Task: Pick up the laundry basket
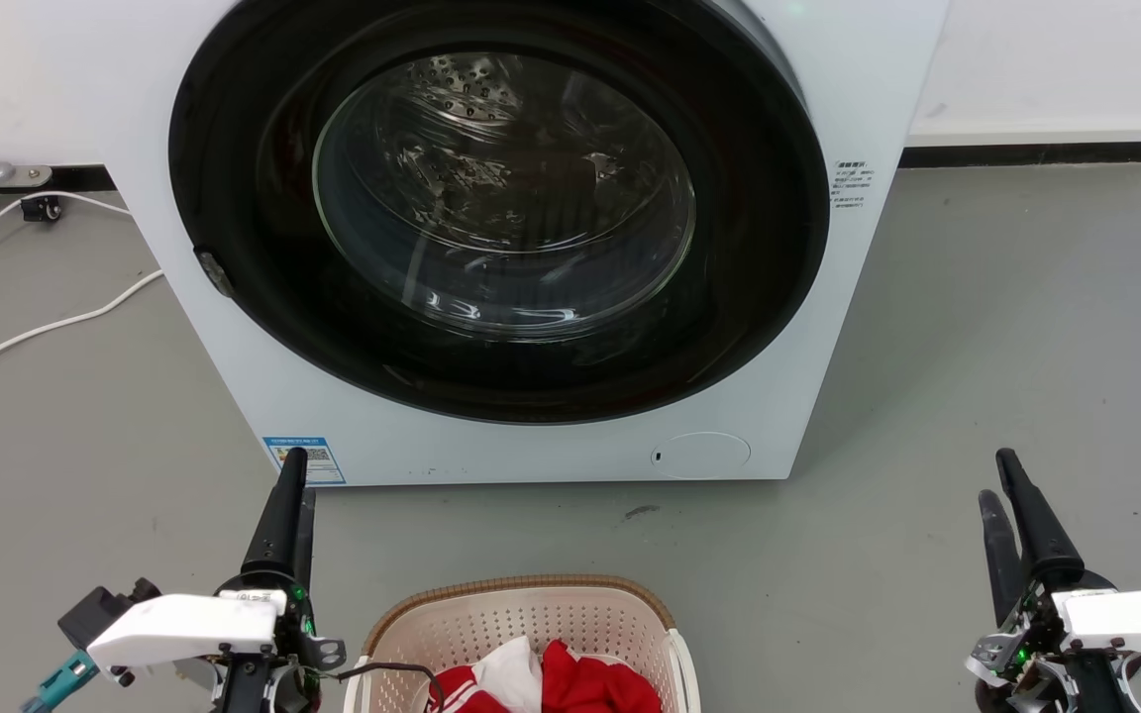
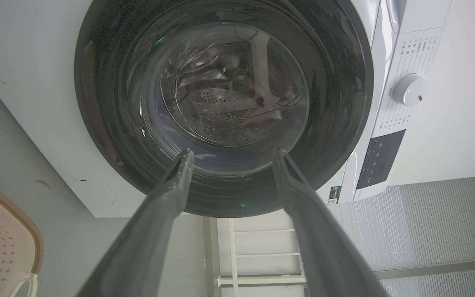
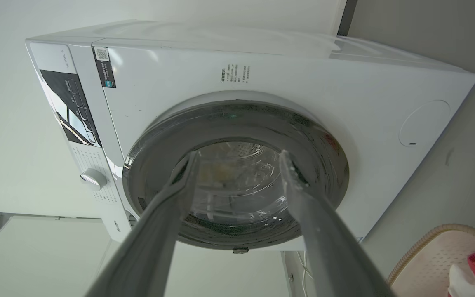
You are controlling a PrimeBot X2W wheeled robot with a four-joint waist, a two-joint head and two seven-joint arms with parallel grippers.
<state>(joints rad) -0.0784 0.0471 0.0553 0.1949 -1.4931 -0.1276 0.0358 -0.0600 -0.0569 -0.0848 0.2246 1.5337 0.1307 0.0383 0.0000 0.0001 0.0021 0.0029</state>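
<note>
The laundry basket (image 1: 523,616) stands on the floor at the bottom middle of the head view, cream with perforated walls and a brown rim. Red and white clothes (image 1: 580,683) lie in it. My left gripper (image 1: 298,477) hovers just left of the basket, fingers pointing at the washer. My right gripper (image 1: 996,477) is well off to the basket's right. The left wrist view shows the left gripper (image 2: 232,153) open and empty, with the basket (image 2: 2,235) at the lower left. In the right wrist view the right gripper (image 3: 239,154) is open and empty, the basket (image 3: 435,255) at the lower right.
A white front-loading washing machine (image 1: 848,327) with its round glass door shut stands just beyond the basket. White cables (image 1: 36,327) trail over the grey floor at the left. Bare floor (image 1: 1016,327) lies to the right of the machine.
</note>
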